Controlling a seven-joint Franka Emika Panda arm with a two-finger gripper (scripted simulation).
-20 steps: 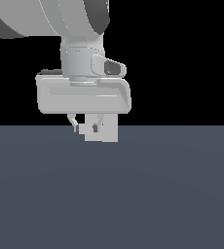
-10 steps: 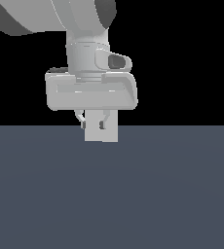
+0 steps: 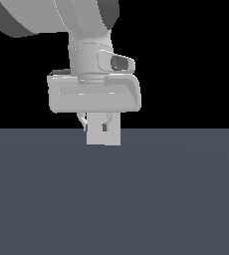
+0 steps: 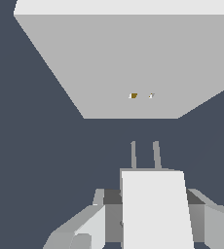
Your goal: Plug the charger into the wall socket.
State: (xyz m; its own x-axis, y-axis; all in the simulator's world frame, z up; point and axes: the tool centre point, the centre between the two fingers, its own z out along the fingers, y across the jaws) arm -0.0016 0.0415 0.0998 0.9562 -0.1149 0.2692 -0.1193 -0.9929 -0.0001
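Note:
My gripper (image 3: 96, 126) hangs just above the dark floor, shut on the charger (image 3: 106, 138), a small white block. In the wrist view the charger (image 4: 155, 209) sits between my fingers (image 4: 87, 226), and its two thin grey prongs (image 4: 133, 154) point at the wall socket (image 4: 123, 58). The socket is a large flat white panel with two tiny dots (image 4: 134, 96) near its centre. A strip of dark floor separates the prong tips from the panel. I cannot make out the socket in the exterior view.
A flat dark blue-grey floor (image 3: 176, 199) surrounds everything. The arm's grey wrist and hand (image 3: 94, 94) fill the upper middle of the exterior view against a black background.
The hand has shifted a little toward the exterior view's right and turned slightly. The charger stays in my grip at about the same spot.

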